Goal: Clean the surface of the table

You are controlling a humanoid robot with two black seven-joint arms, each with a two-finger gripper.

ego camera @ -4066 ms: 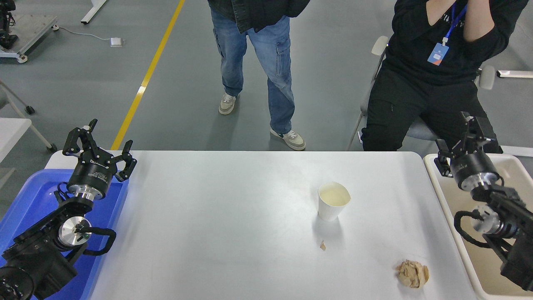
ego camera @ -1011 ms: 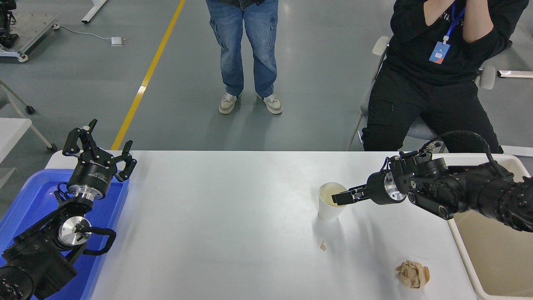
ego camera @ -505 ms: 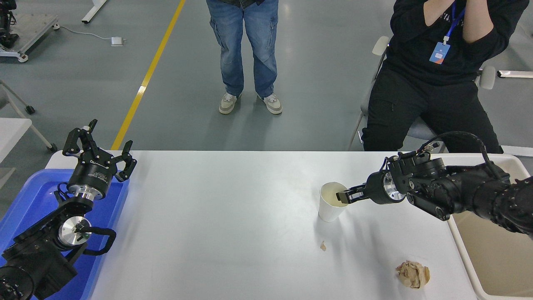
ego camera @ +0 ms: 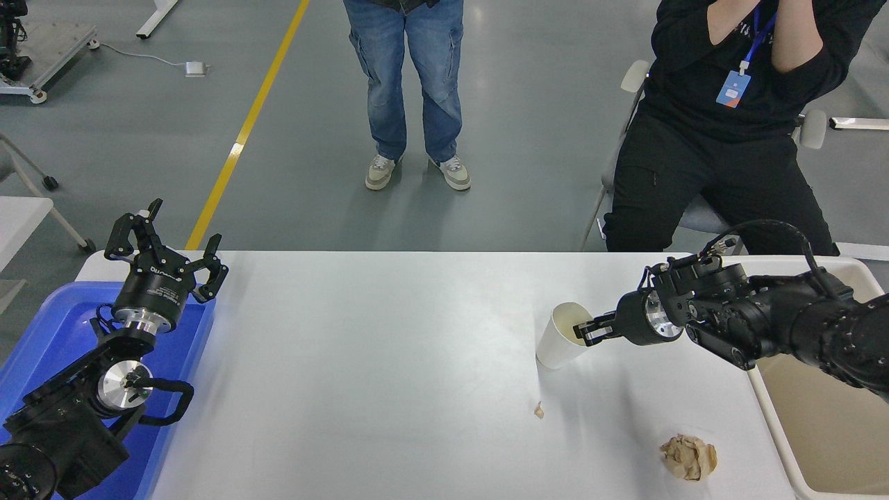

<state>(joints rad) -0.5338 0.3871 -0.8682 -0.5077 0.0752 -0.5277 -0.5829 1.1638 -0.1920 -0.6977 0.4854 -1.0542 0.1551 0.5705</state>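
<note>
The white table surface [ego camera: 389, 361] carries a white paper cup [ego camera: 559, 342], a crumpled brown paper ball [ego camera: 688, 457] near the front right, and a small brown scrap [ego camera: 537, 411]. My right gripper [ego camera: 587, 332] reaches in from the right and is shut on the cup's right rim, one finger inside it. The cup leans to the right, its base near the table. My left gripper [ego camera: 167, 243] stays parked at the lower left above the blue tray, fingers spread open.
A blue plastic tray [ego camera: 48, 333] lies at the table's left end and a beige bin [ego camera: 819, 417] at its right end. One person stands and another sits on a chair [ego camera: 635, 76] beyond the far edge.
The right arm swung in from over the beige bin to the cup and closed on its rim. In the last half second the cup has tipped and shifted slightly right.
</note>
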